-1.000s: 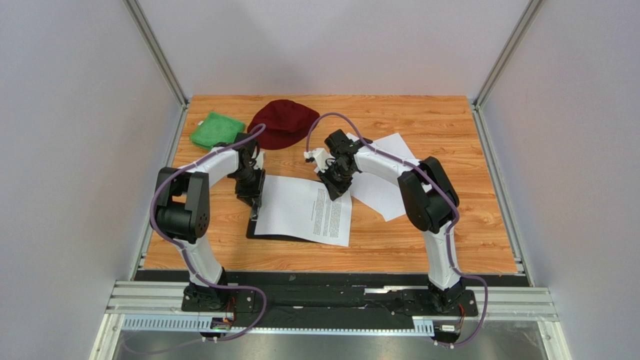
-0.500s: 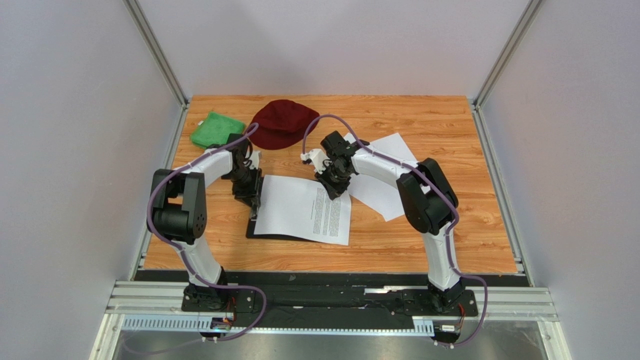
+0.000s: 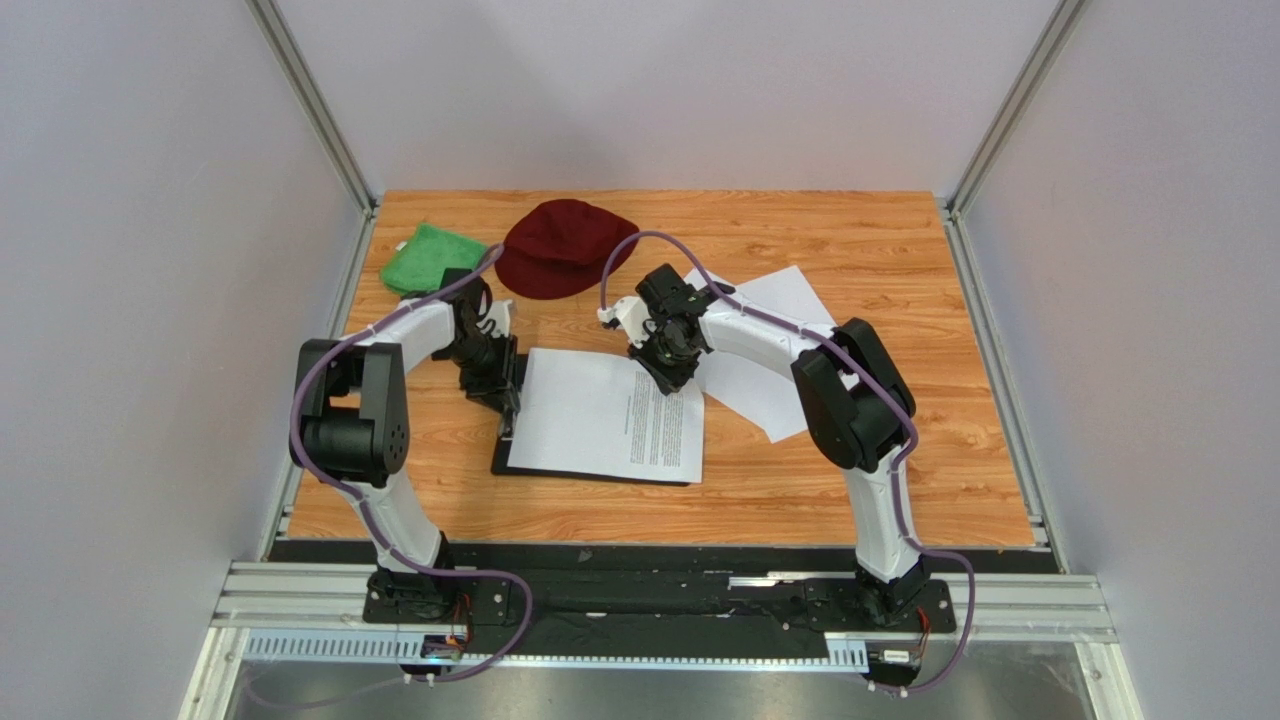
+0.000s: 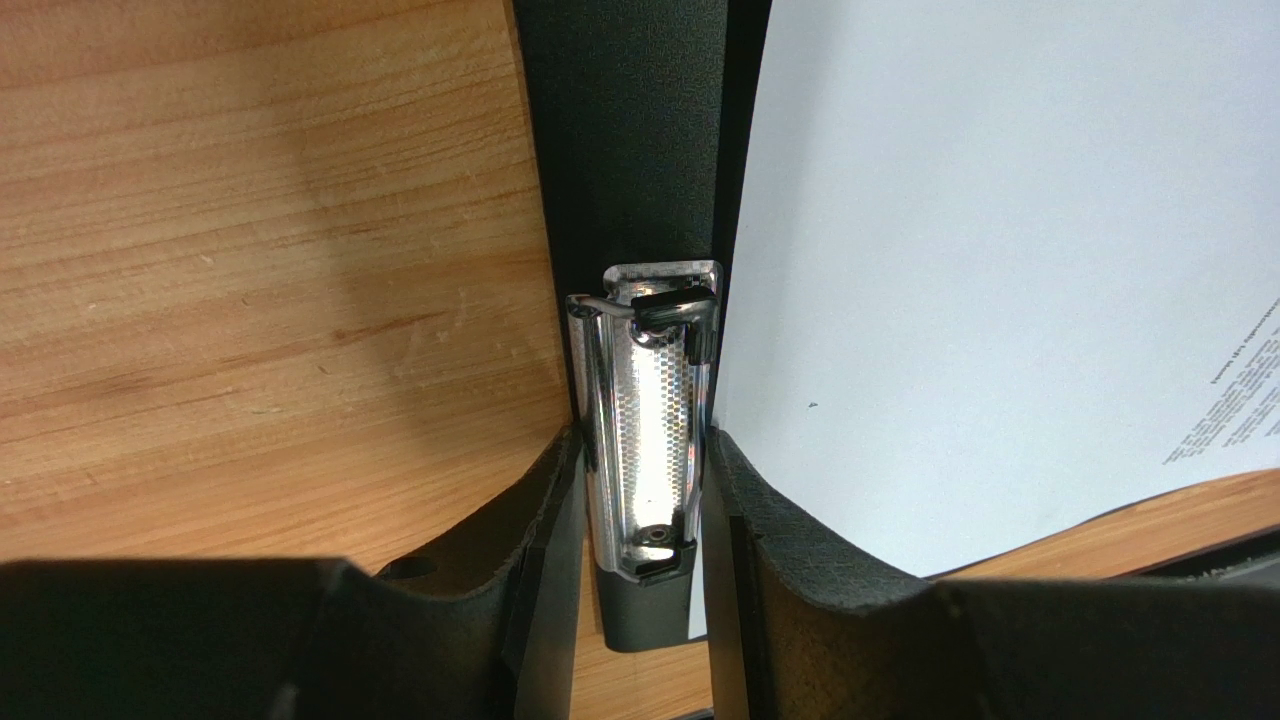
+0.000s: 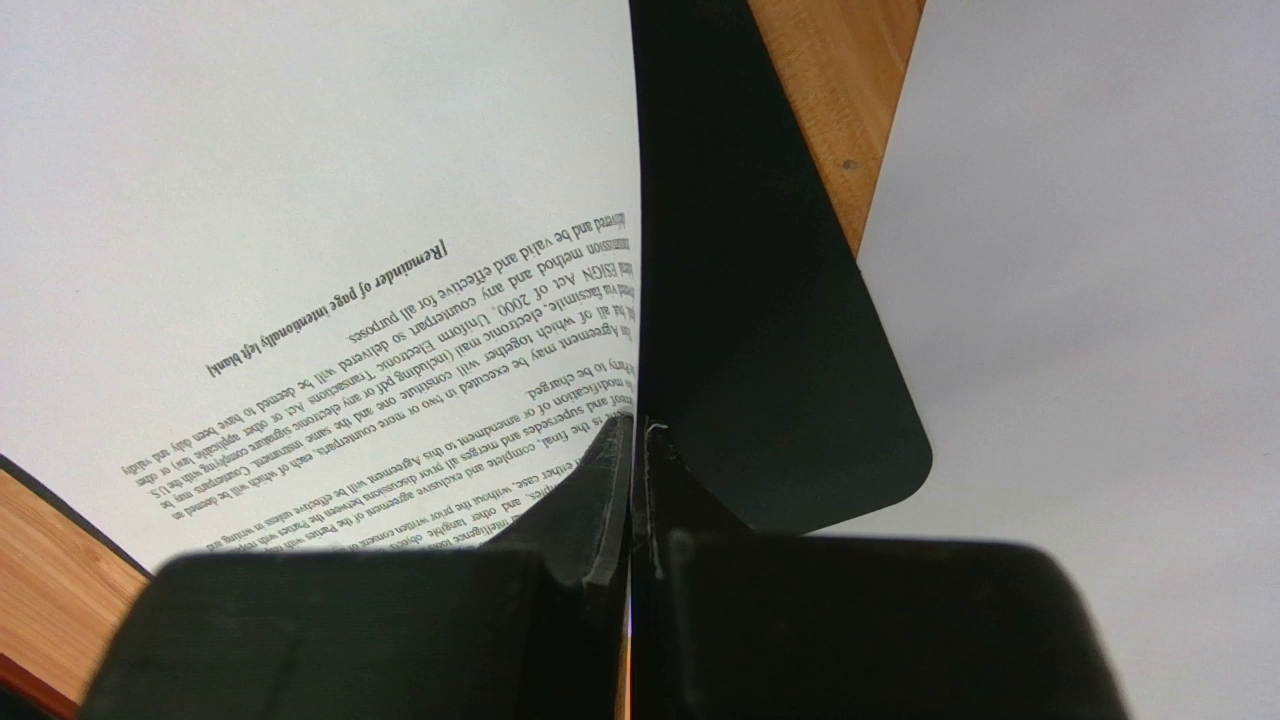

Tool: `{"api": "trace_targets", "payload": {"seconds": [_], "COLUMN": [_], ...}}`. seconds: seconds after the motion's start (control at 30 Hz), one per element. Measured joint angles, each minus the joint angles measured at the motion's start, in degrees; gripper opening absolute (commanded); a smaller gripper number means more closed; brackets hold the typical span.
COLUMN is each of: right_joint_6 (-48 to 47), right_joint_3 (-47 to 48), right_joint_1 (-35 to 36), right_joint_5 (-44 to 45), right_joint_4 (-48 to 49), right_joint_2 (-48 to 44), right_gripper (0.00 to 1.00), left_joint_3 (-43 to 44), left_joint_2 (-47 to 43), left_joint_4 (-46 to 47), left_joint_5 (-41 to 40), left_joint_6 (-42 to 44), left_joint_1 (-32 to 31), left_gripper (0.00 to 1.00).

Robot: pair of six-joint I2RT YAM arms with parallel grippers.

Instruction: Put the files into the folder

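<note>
The wooden table (image 3: 842, 240) fills the floor of the booth, and both arms reach out over it from the near edge. Near the middle lies the black clipboard (image 3: 507, 458), flat, with its clipped short edge toward the left arm. A printed sheet (image 3: 594, 413) lies on top and covers most of it, its block of small text toward the right end. More loose sheets (image 3: 784, 293), white, lie overlapping on the wood just to the right. The clipboard's rounded far-right corner rests over one of them.

At the back of the table a dark red cap (image 3: 564, 248) sits beside a crumpled green cloth (image 3: 425, 260), both well apart from the paperwork.

The left gripper (image 3: 507, 393) is down at the clipboard's left edge. Its black fingers (image 4: 526, 525) are clenched against either side of the silver clip (image 4: 649, 405).

The right gripper (image 3: 673, 368) is at the far-right corner of the printed sheet. Its fingers (image 5: 594, 510) are pinched together on the sheet's edge. I cannot tell whether the board is caught in the pinch too.
</note>
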Motion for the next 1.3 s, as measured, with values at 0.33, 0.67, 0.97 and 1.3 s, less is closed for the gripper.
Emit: {"api": "trace_targets", "payload": {"seconds": [0.33, 0.67, 0.97, 1.3], "right_joint_6": [-0.02, -0.68, -0.50, 0.79], "right_joint_3": [-0.66, -0.66, -1.73, 1.18], "right_joint_1": [0.31, 1.75, 2.75, 4.79], "right_joint_5": [0.13, 1.92, 4.46, 0.94], "right_joint_4": [0.81, 0.76, 1.90, -0.61], "right_joint_2": [-0.46, -0.55, -1.29, -0.39], "right_gripper": [0.00, 0.00, 0.00, 0.00], "left_joint_3": [-0.50, -0.76, -1.40, -2.58], "left_joint_2": [-0.24, -0.44, -0.94, -2.34], "left_joint_4": [0.57, 0.85, 1.31, 1.70], "left_joint_5": [1.07, 1.36, 1.55, 0.04], "left_joint_6": [0.02, 0.00, -0.26, -0.85], "left_joint_1": [0.55, 0.68, 0.76, 0.96], "left_gripper": [0.00, 0.00, 0.00, 0.00]}}
